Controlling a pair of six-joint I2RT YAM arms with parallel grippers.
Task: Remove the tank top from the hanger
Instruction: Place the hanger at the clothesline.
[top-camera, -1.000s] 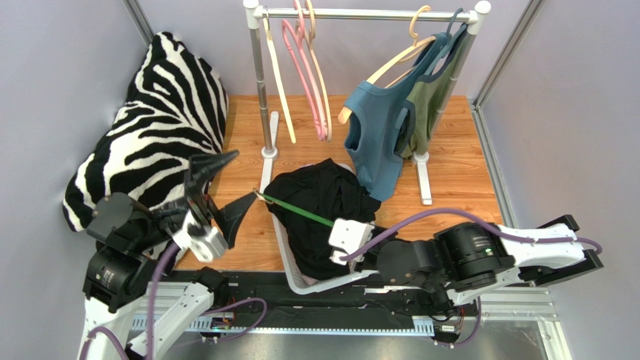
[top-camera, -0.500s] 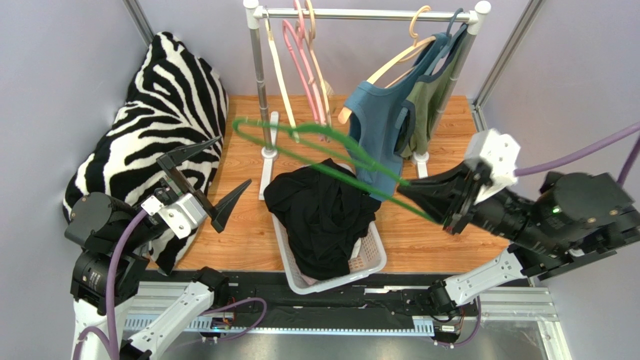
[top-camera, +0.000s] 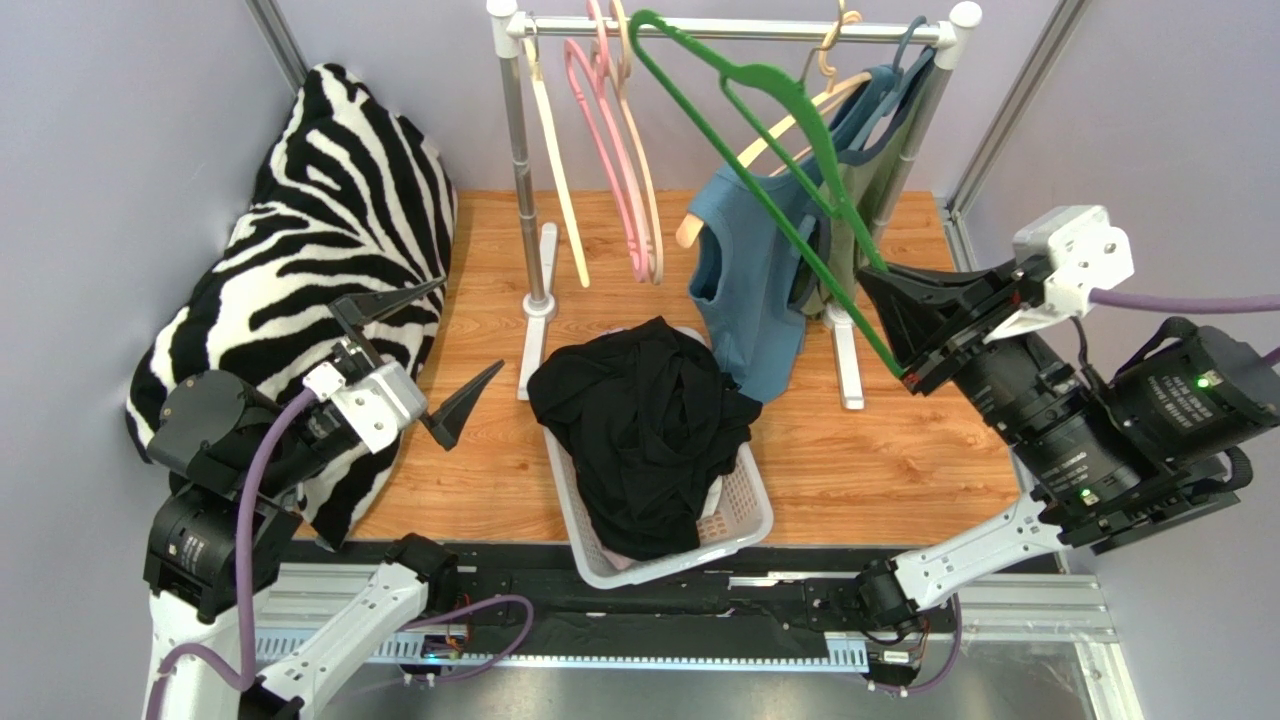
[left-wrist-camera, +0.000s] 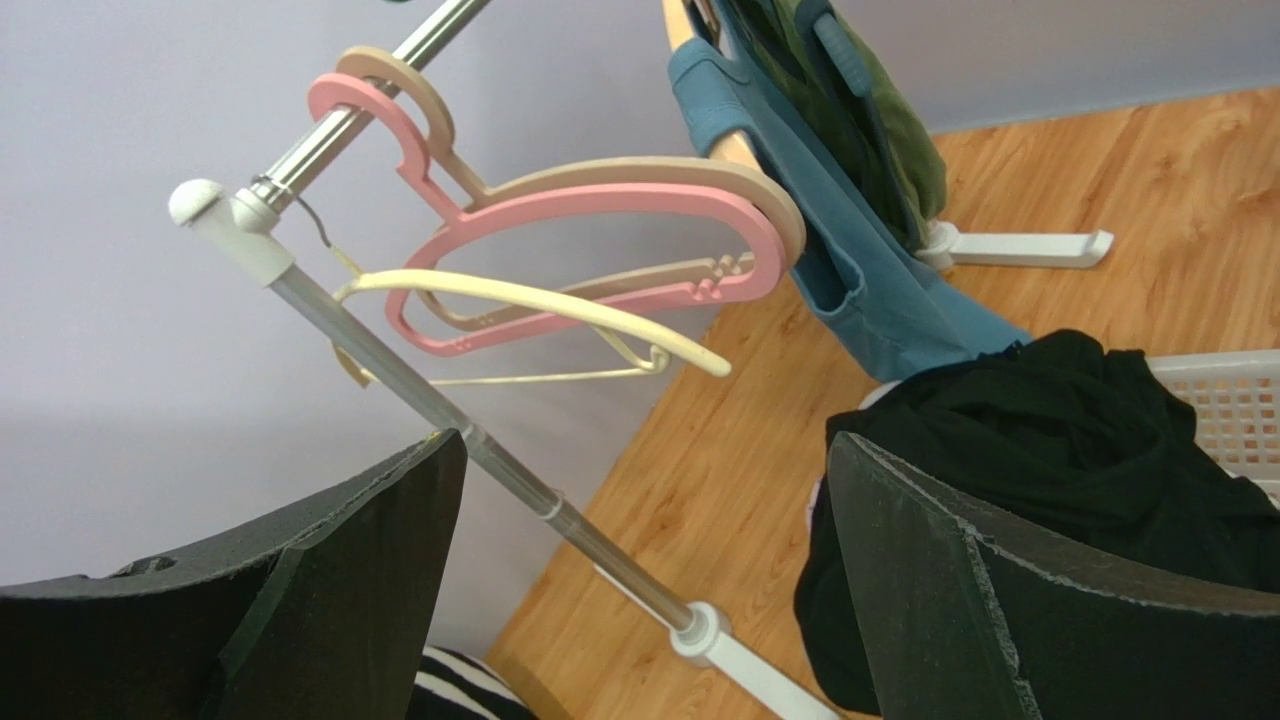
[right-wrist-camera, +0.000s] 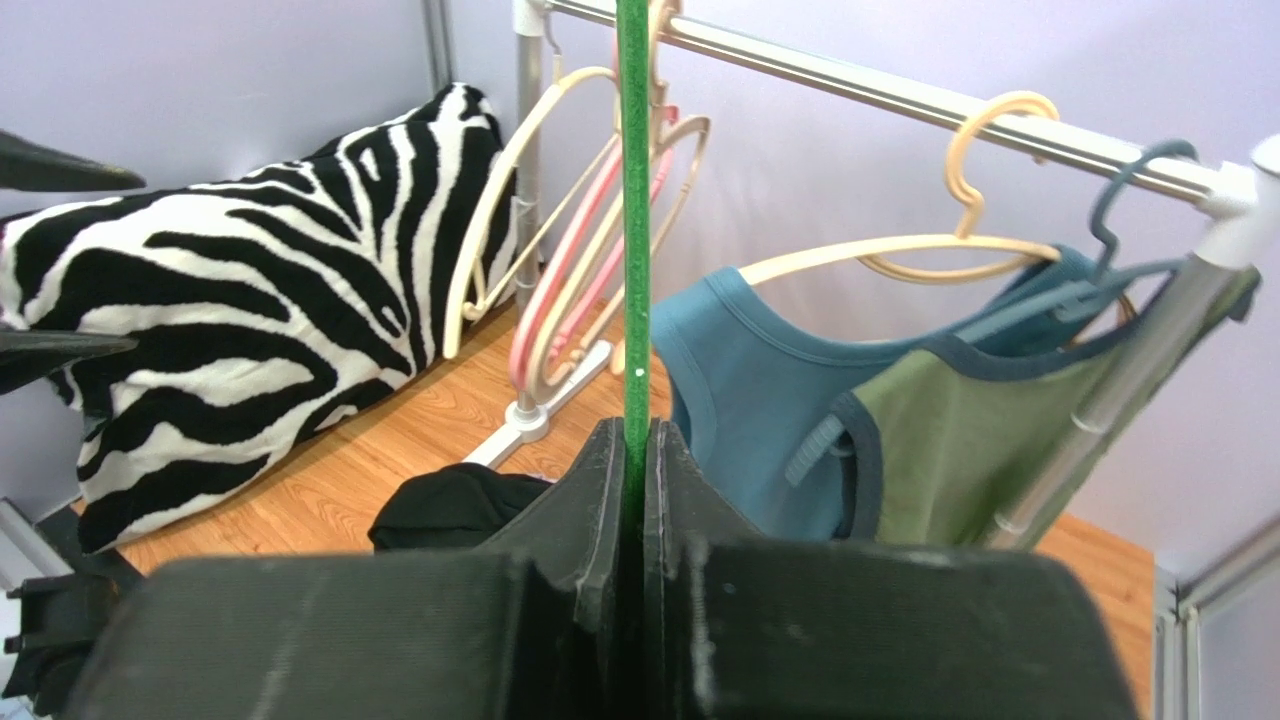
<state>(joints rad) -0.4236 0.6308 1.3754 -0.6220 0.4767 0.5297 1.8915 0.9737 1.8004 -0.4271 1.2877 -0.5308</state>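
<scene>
**Top view with both wrist views: state of the task.** I judge the removal itself done. The black tank top (top-camera: 639, 413) lies crumpled in the white laundry basket (top-camera: 739, 525) at 6 o'clock, with no hanger in it that I can see. The green hanger (top-camera: 759, 128) is bare. Its hook end reaches up toward the rack rail (top-camera: 721, 27) at 12 o'clock, but I cannot tell whether it touches the rail.

The right gripper (top-camera: 902, 333), at 3 o'clock, holds the hanger by one end. My right wrist view shows the green bar pinched between closed jaws. The left gripper (top-camera: 472, 324), at 9 o'clock, hangs with its jaws spread wide and nothing between them, just beside the zebra-print cushion (top-camera: 301, 225).

What is left, in my judgement, is only to hook the bare hanger on the rail or set it down, then let go.

**Containers.**
- **Rack:** Along the rail from 9 toward 3 o'clock hang a cream hanger, a pink hanger and a tan hanger, all empty. After them come a teal tank top (top-camera: 744, 300) and an olive tank top (top-camera: 849, 225), each on its own hanger.
- **Basket:** As far as I can see it holds some white and pinkish cloth under the black tank top, which fills it and spills over the rim at 12 o'clock. The rim at 5 o'clock shows bare.
</scene>
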